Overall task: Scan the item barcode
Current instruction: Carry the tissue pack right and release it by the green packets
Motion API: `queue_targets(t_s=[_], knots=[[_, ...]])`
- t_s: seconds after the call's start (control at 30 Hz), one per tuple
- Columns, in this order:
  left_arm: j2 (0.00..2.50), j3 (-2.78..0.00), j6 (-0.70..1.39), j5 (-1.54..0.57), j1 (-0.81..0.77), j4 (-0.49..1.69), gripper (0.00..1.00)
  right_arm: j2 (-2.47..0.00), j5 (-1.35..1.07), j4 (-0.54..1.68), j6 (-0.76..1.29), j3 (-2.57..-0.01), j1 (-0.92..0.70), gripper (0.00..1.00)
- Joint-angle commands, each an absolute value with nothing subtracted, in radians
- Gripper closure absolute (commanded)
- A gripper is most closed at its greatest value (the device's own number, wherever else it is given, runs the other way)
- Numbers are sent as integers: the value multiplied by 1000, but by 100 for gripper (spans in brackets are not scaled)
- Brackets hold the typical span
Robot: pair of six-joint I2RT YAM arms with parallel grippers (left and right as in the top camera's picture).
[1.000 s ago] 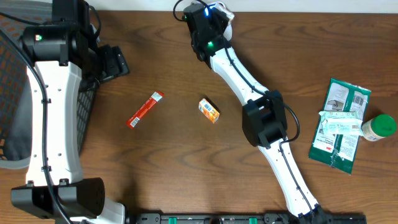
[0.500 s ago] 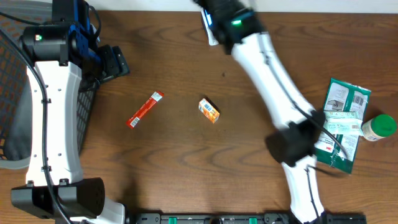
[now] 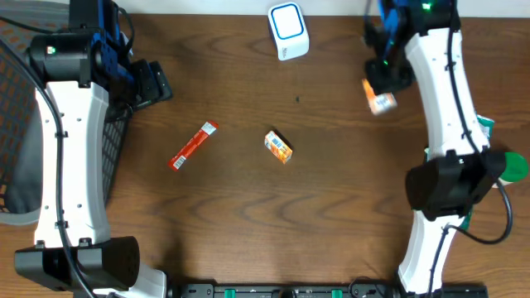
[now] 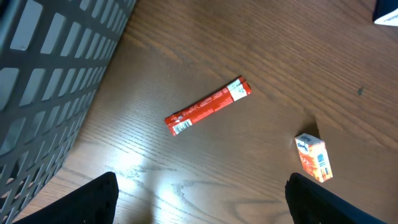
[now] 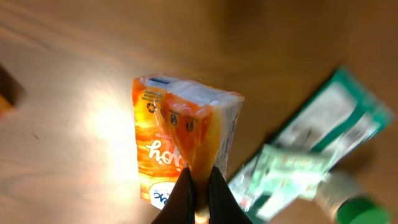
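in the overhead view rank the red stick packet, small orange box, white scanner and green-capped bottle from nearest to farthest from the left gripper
From the left gripper:
1. red stick packet, left of centre.
2. small orange box, mid-table, and white scanner, at the top edge: too close to call.
3. green-capped bottle, at the far right edge.

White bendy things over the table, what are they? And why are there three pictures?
They are two robot arms, each ending in a two-finger gripper. One picture looks down from above the table; the other two come from small cameras on the wrists. The right gripper is shut, pinching an orange packet. The left gripper is open and empty. On the wood lie a red stick packet, a small orange box, a white scanner and green packets at the side.
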State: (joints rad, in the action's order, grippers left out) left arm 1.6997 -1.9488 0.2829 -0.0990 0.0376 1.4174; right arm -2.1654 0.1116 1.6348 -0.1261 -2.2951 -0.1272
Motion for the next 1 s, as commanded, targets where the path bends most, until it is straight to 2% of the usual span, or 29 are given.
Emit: queue_targets(t_s=[0.0, 0.3, 0.5, 0.6, 0.63, 0.7, 0.73, 0.8, 0.83, 0.97], knots=[[1693, -1946, 270, -97, 38, 1423, 14, -2171, 84, 1645, -70, -2195, -30, 99], [1693, -1946, 270, -97, 38, 1423, 14, -2171, 88, 1550, 2, -1944, 216, 99], [1693, -1946, 270, -97, 38, 1423, 14, -2172, 91, 1464, 15, -1831, 318, 97], [1693, -1946, 270, -97, 38, 1423, 14, -2172, 115, 1439, 47, -1820, 353, 80], [1693, -1946, 270, -97, 38, 1423, 13, -2172, 113, 1432, 49, -1820, 364, 68], [1693, -1946, 270, -97, 38, 1423, 14, -2172, 108, 1425, 56, -1820, 377, 33], [1693, -1946, 270, -97, 38, 1423, 14, -2172, 94, 1421, 56, -1820, 381, 19], [1693, -1946, 270, -97, 38, 1423, 14, -2172, 92, 1418, 56, -1820, 379, 11], [1693, -1946, 270, -97, 38, 1423, 13, -2172, 93, 1416, 56, -1820, 378, 1], [1693, -1946, 270, -97, 38, 1423, 14, -2172, 93, 1405, 56, -1820, 378, 1]])
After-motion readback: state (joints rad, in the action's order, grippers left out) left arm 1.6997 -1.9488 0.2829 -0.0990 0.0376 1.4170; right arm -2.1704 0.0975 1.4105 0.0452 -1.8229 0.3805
